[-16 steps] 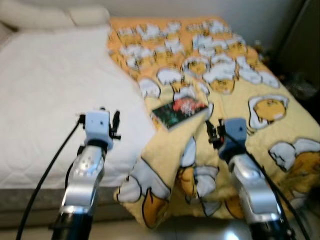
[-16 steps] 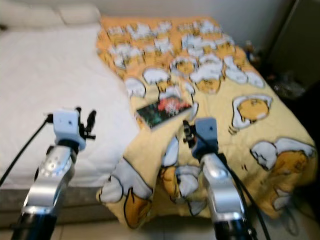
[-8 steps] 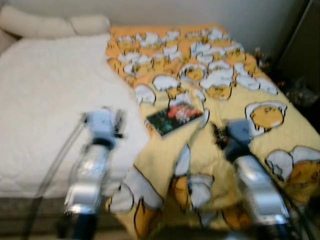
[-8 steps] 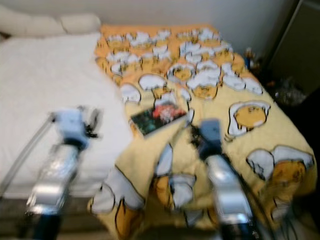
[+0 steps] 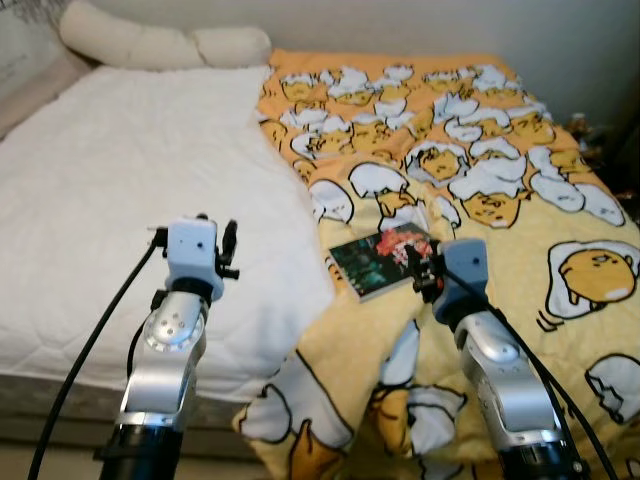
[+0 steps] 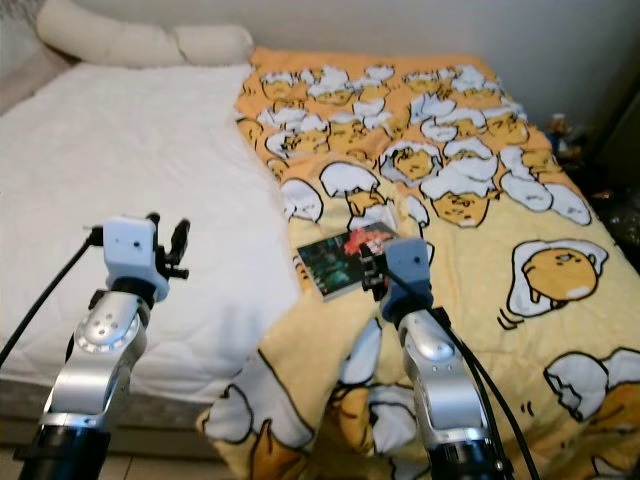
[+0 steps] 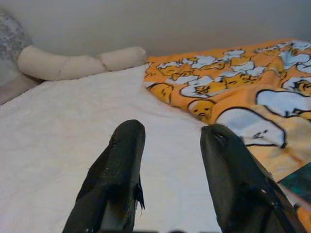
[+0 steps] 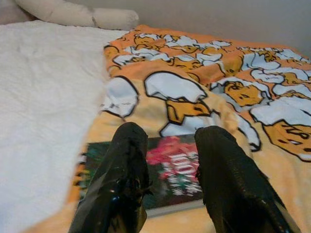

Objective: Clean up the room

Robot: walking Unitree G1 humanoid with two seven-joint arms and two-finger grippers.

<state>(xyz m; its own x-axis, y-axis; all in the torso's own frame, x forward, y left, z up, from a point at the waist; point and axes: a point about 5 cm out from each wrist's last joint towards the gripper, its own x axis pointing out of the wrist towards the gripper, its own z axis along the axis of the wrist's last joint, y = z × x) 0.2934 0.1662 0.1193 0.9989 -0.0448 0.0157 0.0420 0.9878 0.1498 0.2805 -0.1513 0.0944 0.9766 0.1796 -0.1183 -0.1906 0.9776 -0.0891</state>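
The book (image 5: 381,261) lies flat on the yellow blanket (image 5: 520,190), near the blanket's edge by the white mattress (image 5: 130,190). R gripper (image 8: 167,160) is above the book, its 2 fingers apart, holding nothing. L gripper (image 7: 167,141) is over the mattress, also open & empty. 2 pillows (image 5: 160,45) lie at the head of the bed.

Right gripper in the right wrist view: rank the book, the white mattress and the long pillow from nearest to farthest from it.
Measured from the right gripper, fingers open:
1. The book, lying on the yellow blanket right beyond the fingertips.
2. The white mattress, off to one side past the blanket's edge.
3. The long pillow, far off at the head of the bed by the wall.
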